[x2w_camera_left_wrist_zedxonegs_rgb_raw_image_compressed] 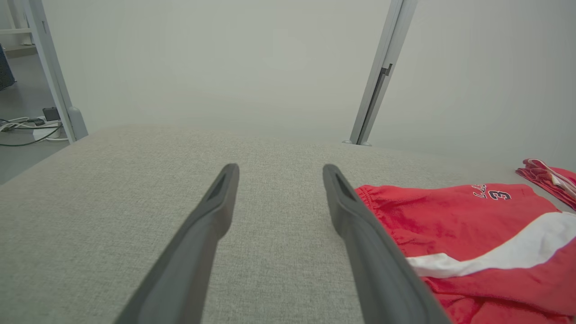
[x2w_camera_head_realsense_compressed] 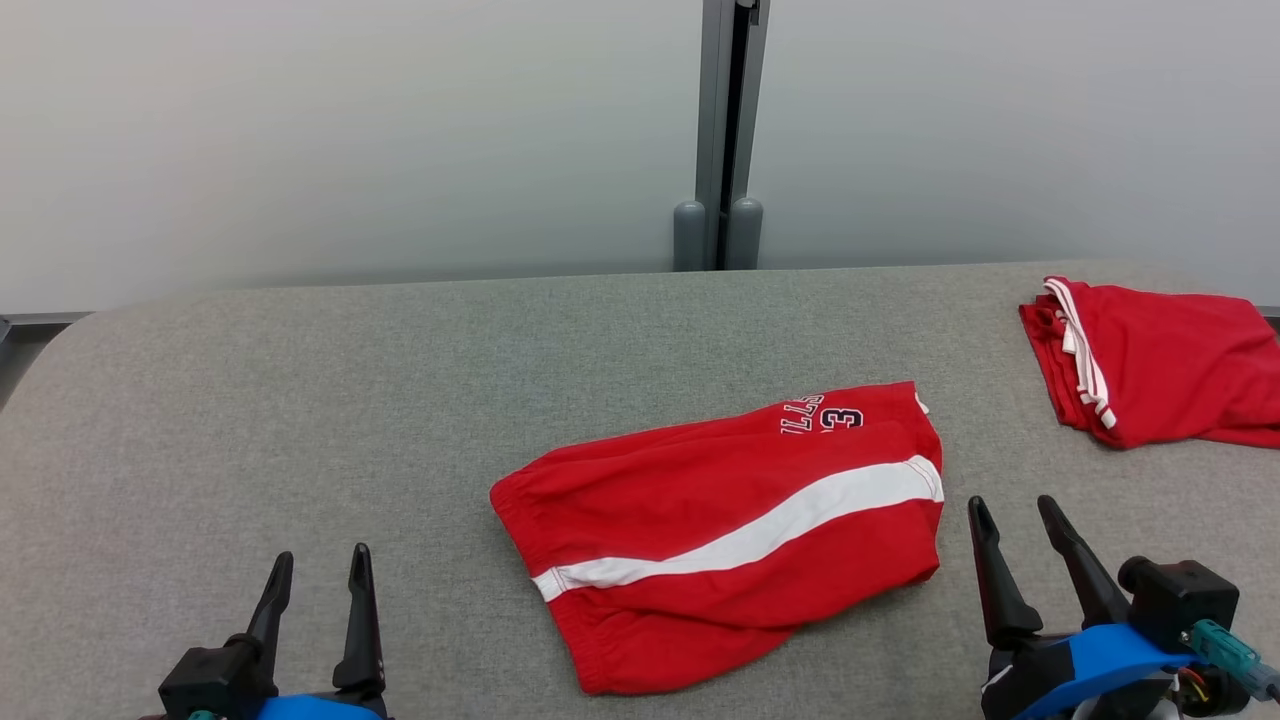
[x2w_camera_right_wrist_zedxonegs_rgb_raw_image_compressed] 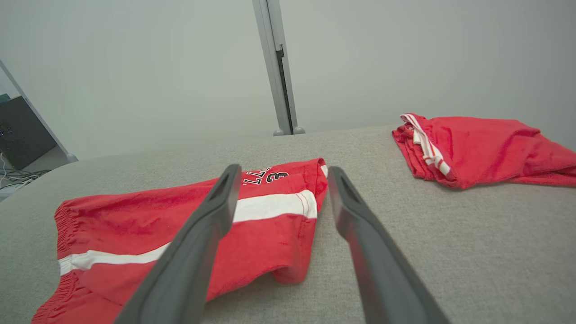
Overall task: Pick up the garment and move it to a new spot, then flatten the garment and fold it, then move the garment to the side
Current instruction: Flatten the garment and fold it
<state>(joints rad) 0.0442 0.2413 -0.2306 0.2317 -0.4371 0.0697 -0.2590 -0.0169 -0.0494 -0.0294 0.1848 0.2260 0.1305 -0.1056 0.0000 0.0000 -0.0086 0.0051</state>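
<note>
The garment (x2w_camera_head_realsense_compressed: 730,530) is a pair of red shorts with a white stripe and dark lettering, lying folded over in the middle of the grey table (x2w_camera_head_realsense_compressed: 300,400). It also shows at the right of the left wrist view (x2w_camera_left_wrist_zedxonegs_rgb_raw_image_compressed: 472,234) and at the left of the right wrist view (x2w_camera_right_wrist_zedxonegs_rgb_raw_image_compressed: 180,225). My left gripper (x2w_camera_head_realsense_compressed: 320,570) (x2w_camera_left_wrist_zedxonegs_rgb_raw_image_compressed: 279,173) stands open at the lower left, well apart from the shorts, nothing between its fingers. My right gripper (x2w_camera_head_realsense_compressed: 1012,512) (x2w_camera_right_wrist_zedxonegs_rgb_raw_image_compressed: 281,173) stands open just right of the shorts' striped end, not touching them.
A second red garment (x2w_camera_head_realsense_compressed: 1160,360) (x2w_camera_right_wrist_zedxonegs_rgb_raw_image_compressed: 472,148) with white trim lies folded at the table's far right edge. A grey post (x2w_camera_head_realsense_compressed: 725,130) stands against the pale wall behind the table. Cables lie on the floor (x2w_camera_left_wrist_zedxonegs_rgb_raw_image_compressed: 27,126) off the table's left end.
</note>
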